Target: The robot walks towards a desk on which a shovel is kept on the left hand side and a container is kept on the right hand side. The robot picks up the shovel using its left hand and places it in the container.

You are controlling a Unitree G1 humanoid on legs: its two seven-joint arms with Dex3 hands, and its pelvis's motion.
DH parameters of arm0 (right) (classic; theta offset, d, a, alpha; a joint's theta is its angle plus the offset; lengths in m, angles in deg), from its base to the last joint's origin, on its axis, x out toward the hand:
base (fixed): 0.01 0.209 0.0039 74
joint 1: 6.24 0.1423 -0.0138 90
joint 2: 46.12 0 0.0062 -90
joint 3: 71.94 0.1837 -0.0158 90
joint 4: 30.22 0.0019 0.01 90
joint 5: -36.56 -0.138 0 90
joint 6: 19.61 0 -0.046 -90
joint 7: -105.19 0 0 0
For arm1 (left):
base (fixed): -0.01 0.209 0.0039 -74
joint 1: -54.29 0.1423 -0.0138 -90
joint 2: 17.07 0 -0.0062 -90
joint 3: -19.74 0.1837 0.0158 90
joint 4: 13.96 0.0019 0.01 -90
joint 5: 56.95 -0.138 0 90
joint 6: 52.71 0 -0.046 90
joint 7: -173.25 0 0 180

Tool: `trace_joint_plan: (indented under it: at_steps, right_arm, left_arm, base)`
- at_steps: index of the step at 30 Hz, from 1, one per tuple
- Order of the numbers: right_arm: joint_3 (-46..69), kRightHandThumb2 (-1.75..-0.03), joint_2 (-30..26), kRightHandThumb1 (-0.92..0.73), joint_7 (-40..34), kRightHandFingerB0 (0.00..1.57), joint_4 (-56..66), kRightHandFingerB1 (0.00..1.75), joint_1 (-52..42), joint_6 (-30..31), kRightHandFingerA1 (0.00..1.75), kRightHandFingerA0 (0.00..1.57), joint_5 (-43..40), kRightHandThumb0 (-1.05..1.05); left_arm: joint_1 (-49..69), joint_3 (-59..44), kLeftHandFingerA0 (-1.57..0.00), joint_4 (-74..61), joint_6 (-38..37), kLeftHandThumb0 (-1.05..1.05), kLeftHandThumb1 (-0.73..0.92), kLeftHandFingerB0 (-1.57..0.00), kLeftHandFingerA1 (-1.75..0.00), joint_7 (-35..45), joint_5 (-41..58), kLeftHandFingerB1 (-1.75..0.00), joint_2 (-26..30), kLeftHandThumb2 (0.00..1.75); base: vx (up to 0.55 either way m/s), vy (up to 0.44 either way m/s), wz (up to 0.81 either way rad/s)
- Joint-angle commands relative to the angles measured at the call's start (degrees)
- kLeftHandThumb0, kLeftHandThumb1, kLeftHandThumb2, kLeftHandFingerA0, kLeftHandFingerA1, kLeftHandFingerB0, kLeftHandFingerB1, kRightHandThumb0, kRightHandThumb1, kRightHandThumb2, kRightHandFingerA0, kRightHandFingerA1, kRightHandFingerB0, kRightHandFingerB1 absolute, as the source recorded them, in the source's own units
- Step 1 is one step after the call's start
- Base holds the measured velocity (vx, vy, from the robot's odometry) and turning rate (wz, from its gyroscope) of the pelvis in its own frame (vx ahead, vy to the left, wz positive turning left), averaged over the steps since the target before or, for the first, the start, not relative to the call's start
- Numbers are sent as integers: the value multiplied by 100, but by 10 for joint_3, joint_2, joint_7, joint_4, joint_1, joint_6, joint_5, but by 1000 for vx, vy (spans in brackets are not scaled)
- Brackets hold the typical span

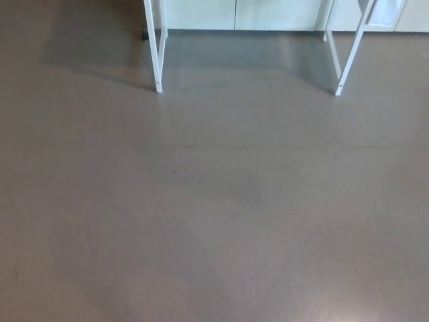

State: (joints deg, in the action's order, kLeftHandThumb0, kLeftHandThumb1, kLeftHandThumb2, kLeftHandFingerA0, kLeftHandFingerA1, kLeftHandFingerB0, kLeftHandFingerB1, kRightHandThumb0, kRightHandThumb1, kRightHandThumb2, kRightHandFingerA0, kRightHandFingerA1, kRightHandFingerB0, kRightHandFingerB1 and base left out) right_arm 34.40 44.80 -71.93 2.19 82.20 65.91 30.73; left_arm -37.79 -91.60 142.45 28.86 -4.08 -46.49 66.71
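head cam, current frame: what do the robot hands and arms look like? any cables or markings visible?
Can't say from this frame: no robot hand or arm shows in the head view, so no colours, cables or markings can be read. All that appears is the brown-grey floor, two white desk legs at the top, and a pale cabinet base behind them.
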Motion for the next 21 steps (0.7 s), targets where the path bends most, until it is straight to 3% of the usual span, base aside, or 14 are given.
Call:
trace_joint_plan:
  at_steps: [1,2,3,4,5,11,12,15,16,17,19,20,21]
  right_arm:
    - [-13,-54,-28,-49,-46,37,-28,42,15,-83,52,54,33,-19]
    - [-13,-54,-28,-51,-38,36,-26,42,14,-86,51,50,30,-17]
    - [-13,-81,-28,-34,-28,25,-24,54,12,-91,61,38,27,-17]
    - [-15,-82,-27,-35,-21,25,-19,54,14,-90,62,40,26,-17]
    - [-13,-83,-26,-35,-14,24,-21,54,17,-85,62,39,20,-17]
    - [5,-84,-28,-36,22,25,-37,56,29,-62,65,41,-4,-12]
    - [4,-55,-29,-54,21,31,-40,47,31,-55,59,47,-2,-12]
    - [6,-55,-29,-53,8,34,-51,48,31,-49,60,45,1,-10]
    - [12,-55,-28,-55,8,33,-60,48,32,-48,60,41,-4,-9]
    - [21,-87,-27,-40,16,23,-73,56,35,-47,62,33,-14,-7]
    - [29,-87,-30,-41,14,19,-102,54,44,-33,63,39,-16,-9]
    - [24,-56,-31,-57,5,30,-111,44,44,-39,59,52,-6,-14]
    - [16,-84,-36,-38,-8,21,-132,53,47,-41,67,48,9,-12]
  left_arm:
    - [-10,8,-18,8,-63,-5,50,-7,-54,-15,-13,-47,9,96]
    - [-10,10,-28,9,-67,-6,70,-16,-42,-14,-16,-30,9,62]
    - [-10,17,-19,10,-71,-7,49,-7,-54,-14,-23,-47,10,96]
    - [-9,18,-27,12,-78,-7,71,-16,-41,-8,-23,-29,10,61]
    - [-10,19,-27,14,-79,-7,71,-17,-40,-10,-22,-30,10,61]
    - [-5,12,-25,28,-86,-4,73,-15,-40,2,-10,-30,8,63]
    - [-4,9,-25,29,-85,-4,73,-16,-39,2,-7,-30,8,62]
    - [2,10,-25,33,-85,-5,73,-16,-39,-4,-12,-30,10,62]
    - [2,4,-13,36,-82,-4,51,-4,-51,1,-5,-45,10,98]
    - [0,-4,-11,39,-76,-3,53,-2,-50,6,3,-45,11,99]
    - [1,-6,-14,41,-76,-2,52,-5,-52,4,1,-46,12,98]
    - [2,-6,-14,42,-78,-2,51,-4,-52,5,0,-46,12,98]
    - [3,-5,-14,42,-81,-3,51,-3,-52,9,-2,-45,12,98]
  base:
    - [159,-379,28]
    - [159,-192,-6]
    - [182,-153,-5]
    - [156,-114,4]
    - [126,-81,-5]
    - [113,23,-10]
    - [154,136,-6]
    - [213,218,-3]
    - [235,266,-35]
    - [223,259,14]
    - [169,105,8]
    - [145,53,2]
    - [137,28,6]
